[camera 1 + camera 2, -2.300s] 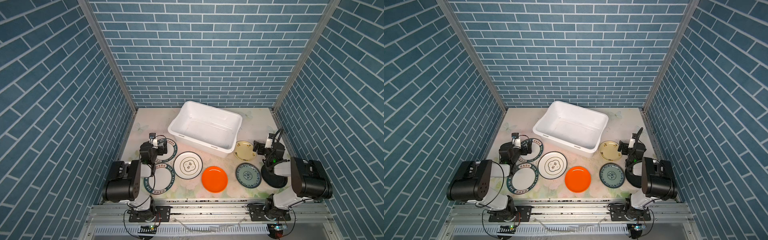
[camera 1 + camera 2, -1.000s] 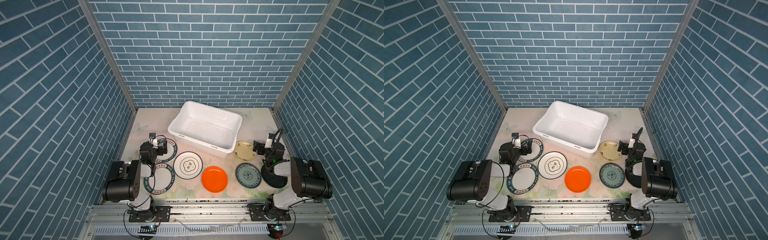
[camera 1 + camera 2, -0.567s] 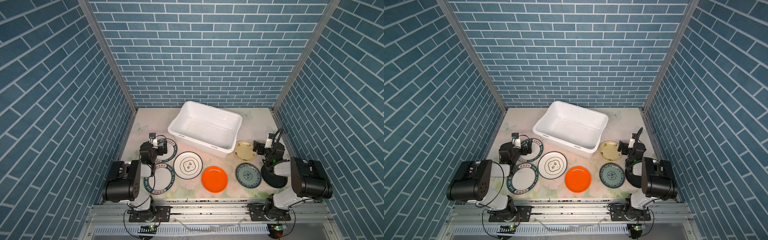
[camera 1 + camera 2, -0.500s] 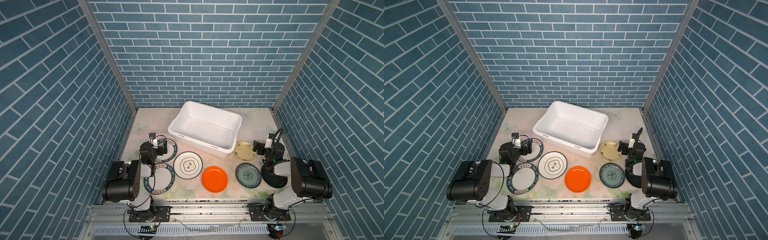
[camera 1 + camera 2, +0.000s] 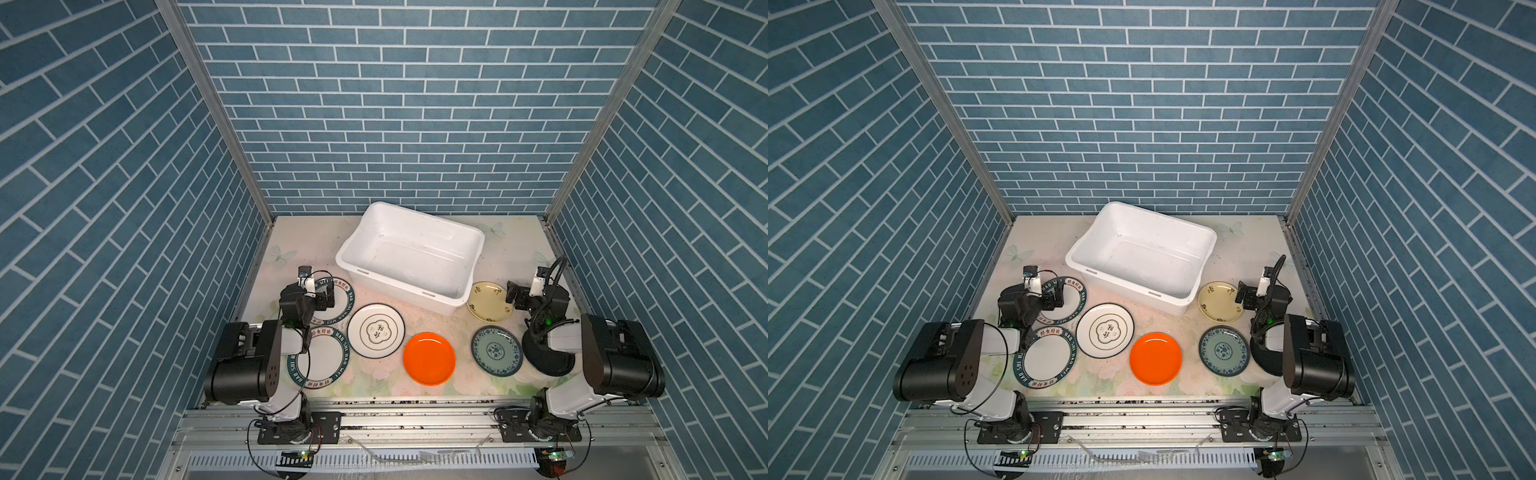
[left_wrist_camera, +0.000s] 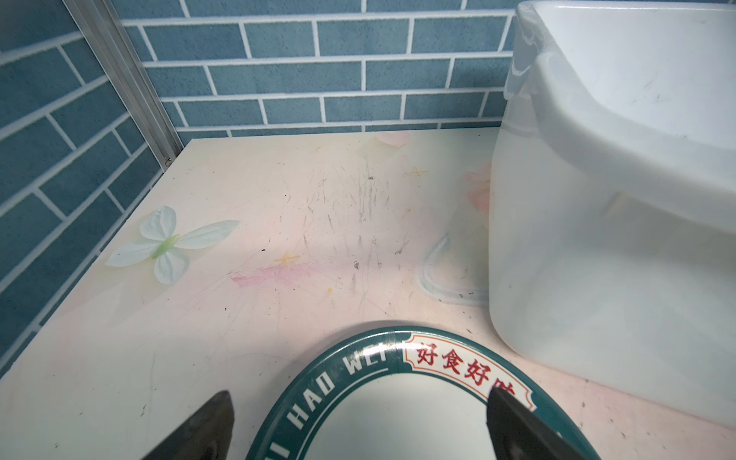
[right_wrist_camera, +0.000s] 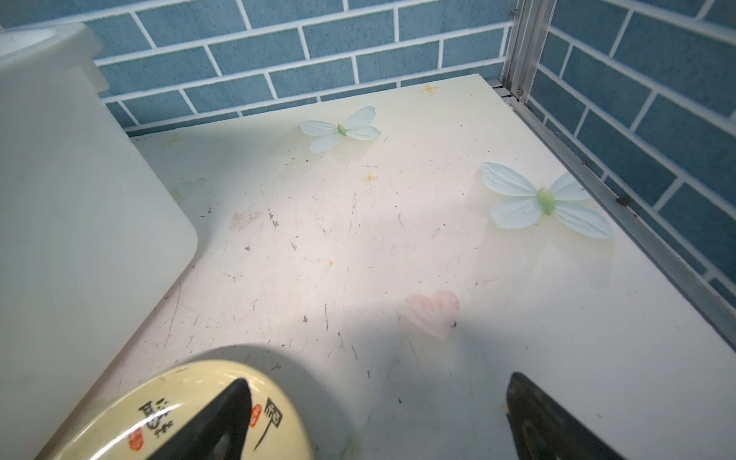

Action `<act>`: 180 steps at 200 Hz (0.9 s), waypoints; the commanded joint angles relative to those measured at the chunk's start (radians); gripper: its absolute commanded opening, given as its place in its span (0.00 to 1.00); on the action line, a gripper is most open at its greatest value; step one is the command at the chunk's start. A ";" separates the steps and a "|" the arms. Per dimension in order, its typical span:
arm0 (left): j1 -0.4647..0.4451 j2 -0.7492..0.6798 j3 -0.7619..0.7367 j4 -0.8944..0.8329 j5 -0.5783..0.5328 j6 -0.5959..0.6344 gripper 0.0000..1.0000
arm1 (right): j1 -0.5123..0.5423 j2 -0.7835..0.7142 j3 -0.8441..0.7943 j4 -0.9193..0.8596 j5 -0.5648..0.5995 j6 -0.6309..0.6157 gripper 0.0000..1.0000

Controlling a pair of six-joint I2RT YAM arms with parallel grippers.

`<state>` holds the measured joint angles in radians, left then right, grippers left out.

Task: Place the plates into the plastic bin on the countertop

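Observation:
The white plastic bin point(image 5: 415, 232) stands empty at the back middle of the countertop point(image 5: 511, 257). In front of it lie plates: two green-rimmed ones point(image 5: 338, 309) point(image 5: 322, 361), a white one with a gold motif point(image 5: 376, 330), an orange one point(image 5: 429, 358), a blue-green one point(image 5: 496, 351), a cream floral one point(image 5: 488, 301) and a black one point(image 5: 548, 363) partly under the right arm. My left gripper point(image 6: 360, 398) hangs open over the far green-rimmed plate point(image 6: 358, 358). My right gripper point(image 7: 378, 380) is open, one finger over the cream plate point(image 7: 179, 398).
Blue brick walls close in the left, back and right sides. A grey metal rail point(image 5: 415, 419) with both arm bases runs along the front edge. The bin's wall point(image 6: 597, 259) rises close beside the left gripper.

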<state>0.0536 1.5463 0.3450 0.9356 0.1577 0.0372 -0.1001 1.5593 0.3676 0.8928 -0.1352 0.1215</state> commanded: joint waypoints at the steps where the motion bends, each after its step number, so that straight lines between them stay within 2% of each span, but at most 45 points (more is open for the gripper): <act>1: -0.003 -0.015 0.015 -0.011 -0.003 0.006 1.00 | 0.003 -0.015 0.019 -0.008 0.004 -0.059 0.99; 146: -0.006 -0.017 0.017 -0.017 -0.008 0.007 0.99 | 0.004 -0.015 0.017 -0.007 0.002 -0.057 0.99; 180: -0.005 -0.013 0.021 -0.018 0.161 0.072 1.00 | 0.003 -0.017 0.014 -0.001 0.001 -0.054 0.99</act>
<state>0.0532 1.5463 0.3458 0.9325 0.2008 0.0563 -0.1001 1.5593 0.3676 0.8928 -0.1356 0.1215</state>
